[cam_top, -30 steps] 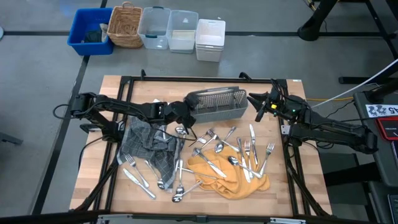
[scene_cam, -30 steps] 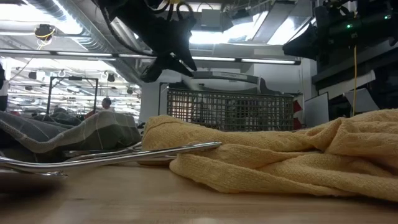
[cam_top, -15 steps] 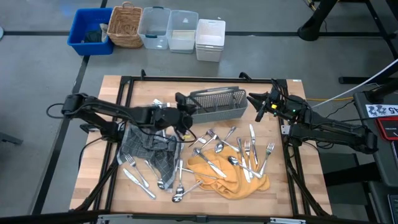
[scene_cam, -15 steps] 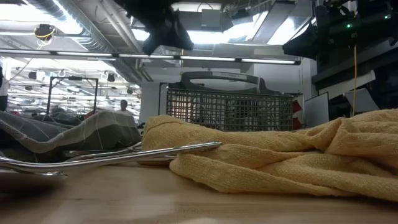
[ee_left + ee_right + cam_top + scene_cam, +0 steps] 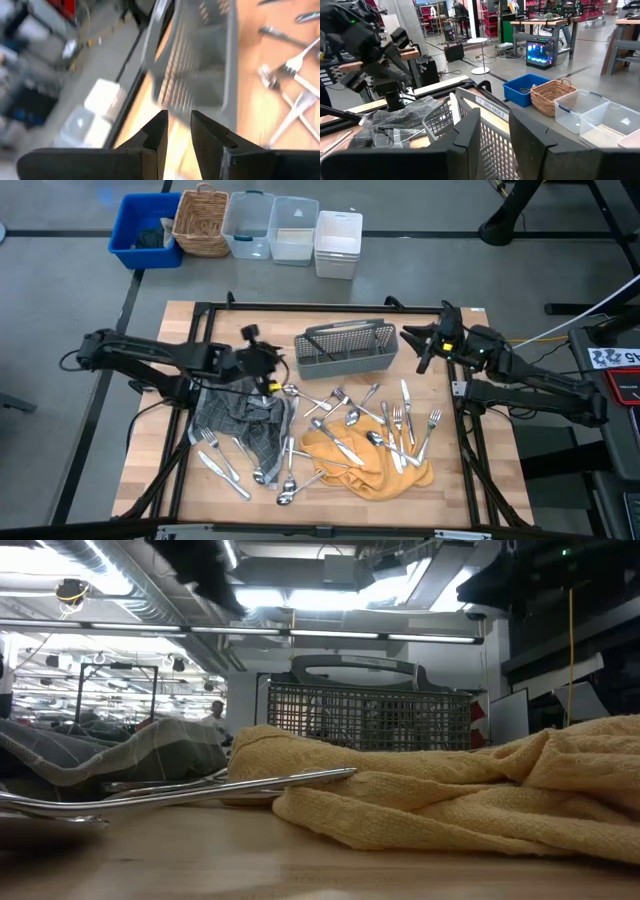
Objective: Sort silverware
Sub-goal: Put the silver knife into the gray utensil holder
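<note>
Since a second ago your left gripper (image 5: 268,366) has pulled back from the mesh caddy (image 5: 346,348) toward the grey cloth (image 5: 240,415), its jaws a narrow gap apart and holding nothing, while your right gripper (image 5: 418,352) waits at the caddy's far end, jaws slightly parted and empty. Nearly all the silverware (image 5: 345,430) is unsorted, strewn over the yellow towel (image 5: 370,465), cloth and table (image 5: 150,450), mostly in front of the caddy.
</note>
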Tool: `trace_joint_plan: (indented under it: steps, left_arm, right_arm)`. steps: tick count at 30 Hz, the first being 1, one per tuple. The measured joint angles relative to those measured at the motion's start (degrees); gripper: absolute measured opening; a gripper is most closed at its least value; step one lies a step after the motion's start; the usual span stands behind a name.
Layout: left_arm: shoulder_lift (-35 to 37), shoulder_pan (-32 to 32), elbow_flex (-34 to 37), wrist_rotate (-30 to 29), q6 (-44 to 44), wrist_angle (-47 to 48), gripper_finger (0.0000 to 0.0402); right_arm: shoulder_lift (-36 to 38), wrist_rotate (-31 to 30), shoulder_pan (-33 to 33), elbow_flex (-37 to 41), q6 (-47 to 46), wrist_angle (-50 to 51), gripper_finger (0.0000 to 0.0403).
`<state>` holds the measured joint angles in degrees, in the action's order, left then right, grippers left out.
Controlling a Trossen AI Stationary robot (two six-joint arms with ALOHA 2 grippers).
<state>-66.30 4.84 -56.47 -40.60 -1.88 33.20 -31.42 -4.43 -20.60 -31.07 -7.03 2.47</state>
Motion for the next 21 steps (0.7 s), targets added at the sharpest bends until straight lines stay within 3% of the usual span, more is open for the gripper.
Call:
trace_joint_plan:
  steps: [6, 11, 21]
  left_arm:
    - [6.69, 0.07, 0.46, 0.12, 13.93, 15.32, 0.0074]
    - [12.11, 0.15, 5.77, 1.48, 20.73, 15.49, 0.0074]
    - [16.06, 0.15, 16.50, 10.35, 32.35, 13.67, 0.0074]
  right_arm:
    - [-0.14, 0.06, 0.02, -5.65, 0.20, 6.63, 0.0104]
    - [-0.44, 1.26, 0.00, -8.68, -1.78, 11.32, 0.0104]
    - [-3.53, 11.93, 0.02, -9.51, -12.76, 12.76, 0.0104]
